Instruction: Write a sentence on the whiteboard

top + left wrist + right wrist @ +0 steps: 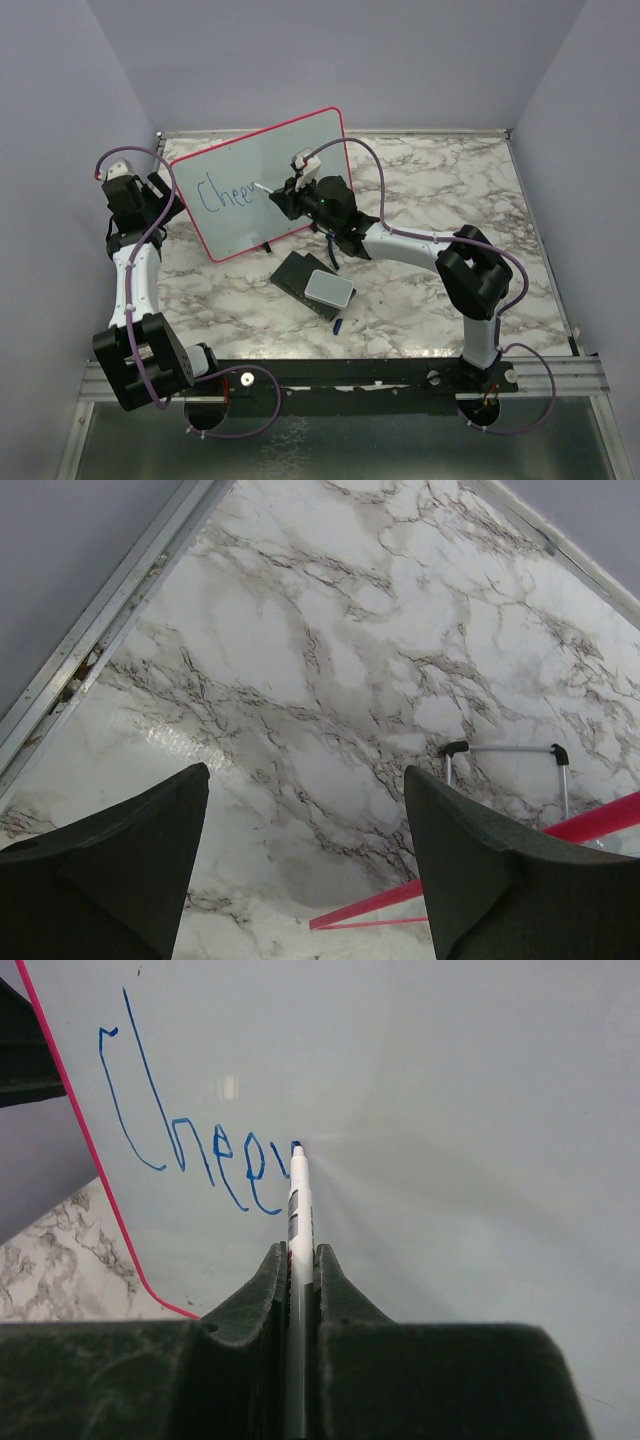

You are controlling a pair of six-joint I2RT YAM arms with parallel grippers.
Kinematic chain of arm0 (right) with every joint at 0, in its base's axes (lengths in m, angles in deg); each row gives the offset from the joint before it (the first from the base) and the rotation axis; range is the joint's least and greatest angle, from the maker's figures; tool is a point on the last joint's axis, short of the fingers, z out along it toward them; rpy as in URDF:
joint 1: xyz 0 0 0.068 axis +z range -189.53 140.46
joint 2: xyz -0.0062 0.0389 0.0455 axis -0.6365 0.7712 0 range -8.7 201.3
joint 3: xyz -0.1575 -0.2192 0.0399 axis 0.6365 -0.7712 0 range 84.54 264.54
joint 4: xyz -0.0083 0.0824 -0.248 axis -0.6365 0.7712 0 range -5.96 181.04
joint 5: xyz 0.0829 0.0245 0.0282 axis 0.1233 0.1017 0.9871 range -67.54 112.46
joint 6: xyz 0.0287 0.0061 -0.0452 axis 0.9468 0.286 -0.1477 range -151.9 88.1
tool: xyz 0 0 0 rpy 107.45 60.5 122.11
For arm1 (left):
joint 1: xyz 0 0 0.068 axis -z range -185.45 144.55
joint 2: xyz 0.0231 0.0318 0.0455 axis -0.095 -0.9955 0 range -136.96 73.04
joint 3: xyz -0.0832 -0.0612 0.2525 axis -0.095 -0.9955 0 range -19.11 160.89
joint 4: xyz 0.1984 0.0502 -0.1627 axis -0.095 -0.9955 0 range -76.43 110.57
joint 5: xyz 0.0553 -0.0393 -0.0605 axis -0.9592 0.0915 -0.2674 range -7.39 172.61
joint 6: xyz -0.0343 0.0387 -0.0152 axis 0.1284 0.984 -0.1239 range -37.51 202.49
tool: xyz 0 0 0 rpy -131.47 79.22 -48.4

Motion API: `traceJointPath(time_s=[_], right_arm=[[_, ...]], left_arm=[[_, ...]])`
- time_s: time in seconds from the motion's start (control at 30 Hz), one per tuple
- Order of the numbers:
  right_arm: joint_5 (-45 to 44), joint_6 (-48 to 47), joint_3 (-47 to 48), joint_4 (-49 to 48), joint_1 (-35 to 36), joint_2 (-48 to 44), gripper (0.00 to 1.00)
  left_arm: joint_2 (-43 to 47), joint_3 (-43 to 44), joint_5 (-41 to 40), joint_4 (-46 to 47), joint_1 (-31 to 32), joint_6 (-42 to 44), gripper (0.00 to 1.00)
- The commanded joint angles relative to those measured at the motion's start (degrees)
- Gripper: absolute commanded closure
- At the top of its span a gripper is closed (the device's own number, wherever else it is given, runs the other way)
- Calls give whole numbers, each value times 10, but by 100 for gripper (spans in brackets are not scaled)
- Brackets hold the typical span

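Writing task at an early stage. The board (270, 190), a white panel with rounded corners and a thin red-pink frame, stands tilted on small black feet at the back left of the marble table (450, 180); the sentence (225, 193) so far is one line of thin blue letters near the left edge, reading "Chee" plus a fifth letter, probably an unfinished "r"; the rest of the panel is blank, so most of the writing appears left to do. The right gripper (298, 1252) is closed tight on a marker (297, 1210), whose blue tip meets the board at the last stroke. The left gripper (305, 772) sits by the board's left edge, jaws wide apart with nothing between them; whether it touches the frame cannot be told. An eraser (318, 285) lies in front of the board, apart from it.
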Motion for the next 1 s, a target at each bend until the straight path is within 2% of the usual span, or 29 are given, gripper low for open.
traceJointPath(time_s=[0.0, 0.33, 0.67, 0.97], right_arm=[[-42, 6, 3, -17, 0, -11, 99], [-41, 10, -5, -19, 0, -15, 99], [-17, 3, -99, -80, 0, -79, 99], [-31, 6, -70, -58, -1, -55, 99]], left_arm=[[7, -3, 20, 10, 9, 5, 20], [8, -4, 19, 10, 9, 5, 20], [9, -5, 19, 10, 8, 5, 20], [9, -5, 19, 11, 10, 5, 20]])
